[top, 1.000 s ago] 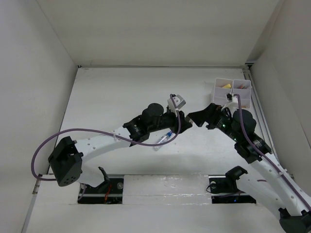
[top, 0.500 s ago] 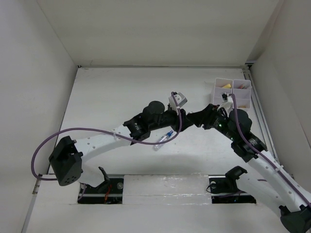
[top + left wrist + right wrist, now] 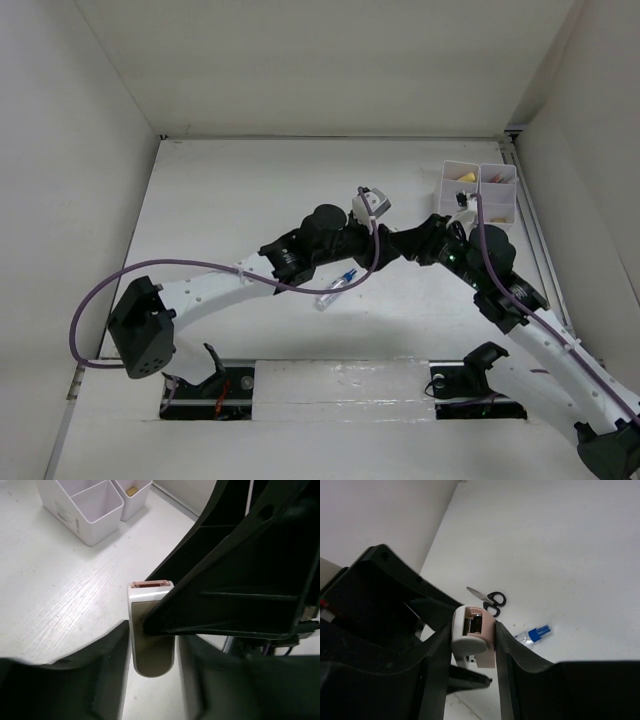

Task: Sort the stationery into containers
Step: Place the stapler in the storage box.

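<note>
A white-and-pink eraser-like block [image 3: 470,642] hangs in mid-air between both grippers. My right gripper [image 3: 472,630] is shut on it, with both fingers pressed against its sides. My left gripper [image 3: 152,640] stands open around the same block [image 3: 152,657], and a gap shows beside its right finger. In the top view the two grippers meet at mid-table [image 3: 395,241] and hide the block. The blue-capped bottle [image 3: 534,633] and black-handled scissors [image 3: 489,599] lie on the table below. The bottle [image 3: 338,287] also shows by the left arm. The white containers [image 3: 479,190] stand at the back right.
The nearer container compartments [image 3: 90,507] look bare inside; a farther one holds a small tan piece [image 3: 131,490]. A yellow item [image 3: 466,176] lies in the back-left compartment. White walls close in the table on three sides.
My right gripper has stayed beside the left one and has shut on the block. The left gripper's jaws have widened around it.
</note>
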